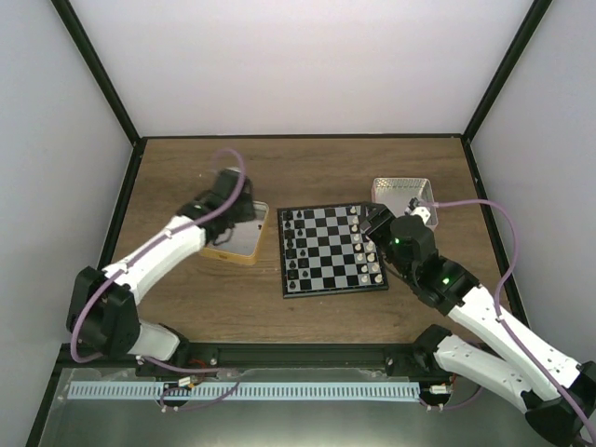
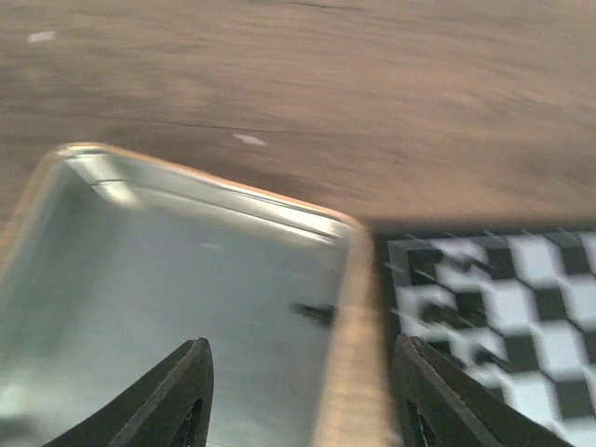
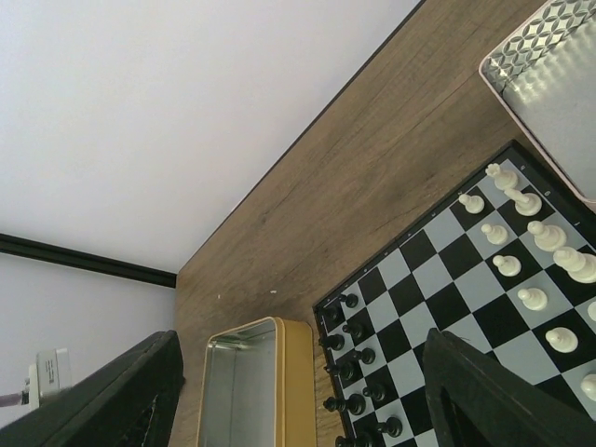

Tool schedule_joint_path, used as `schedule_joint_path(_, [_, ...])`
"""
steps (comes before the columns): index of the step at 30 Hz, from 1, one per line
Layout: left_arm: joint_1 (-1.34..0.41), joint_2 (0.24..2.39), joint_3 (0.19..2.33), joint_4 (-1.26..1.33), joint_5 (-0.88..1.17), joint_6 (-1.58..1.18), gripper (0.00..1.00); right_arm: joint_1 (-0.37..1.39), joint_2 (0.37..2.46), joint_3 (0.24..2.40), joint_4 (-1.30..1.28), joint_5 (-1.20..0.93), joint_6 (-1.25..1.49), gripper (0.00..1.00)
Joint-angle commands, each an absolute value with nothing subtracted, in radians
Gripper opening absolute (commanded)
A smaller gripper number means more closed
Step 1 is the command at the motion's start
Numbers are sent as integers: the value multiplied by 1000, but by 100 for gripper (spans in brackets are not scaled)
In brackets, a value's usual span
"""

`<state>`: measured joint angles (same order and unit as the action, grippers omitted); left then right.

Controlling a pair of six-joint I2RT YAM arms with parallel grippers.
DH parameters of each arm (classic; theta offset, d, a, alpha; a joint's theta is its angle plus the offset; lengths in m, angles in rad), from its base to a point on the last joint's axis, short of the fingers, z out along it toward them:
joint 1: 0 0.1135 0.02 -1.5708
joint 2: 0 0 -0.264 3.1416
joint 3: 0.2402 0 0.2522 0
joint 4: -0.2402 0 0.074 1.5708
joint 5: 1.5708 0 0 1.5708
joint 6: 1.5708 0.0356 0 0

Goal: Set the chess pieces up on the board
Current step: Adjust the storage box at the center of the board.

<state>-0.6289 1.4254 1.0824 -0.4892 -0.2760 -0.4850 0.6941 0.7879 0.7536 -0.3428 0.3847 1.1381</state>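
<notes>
The board (image 1: 331,251) lies mid-table. Black chess pieces (image 1: 292,247) stand in rows along its left side and white ones (image 1: 368,250) along its right. My left gripper (image 1: 237,212) hangs over the gold tin (image 1: 240,235) just left of the board. In the blurred left wrist view, that gripper (image 2: 303,377) is open, astride the tin's rim (image 2: 352,354). A single black piece (image 2: 314,314) lies inside the tin. My right gripper (image 1: 371,226) hovers above the board's right edge. The right wrist view shows it (image 3: 307,391) wide open and holding nothing, above the white pieces (image 3: 358,372).
A silver tin (image 1: 402,193) sits behind the board's right corner, close to the right arm. The gold tin (image 3: 251,382) nearly touches the board's left border. Dark frame posts and white walls enclose the wooden table (image 1: 307,168).
</notes>
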Motion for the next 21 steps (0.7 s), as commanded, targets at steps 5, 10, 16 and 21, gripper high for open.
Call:
schedule_joint_path(5, [-189,1496,1083,-559,-119,-485,58,689,759,727,-307,382,1128,73])
schedule_joint_path(10, [-74,1688,1176,-633,-24,-373,58,689,739,708,-290,380,1129,73])
schedule_joint_path(16, [-17,1808,1251,-651,24,-340,40,689,717,700,-288,387,1119,73])
schedule_joint_path(21, [-4,1816,1258,-649,-1,-375,21,689,719,700,-285,379,1119,73])
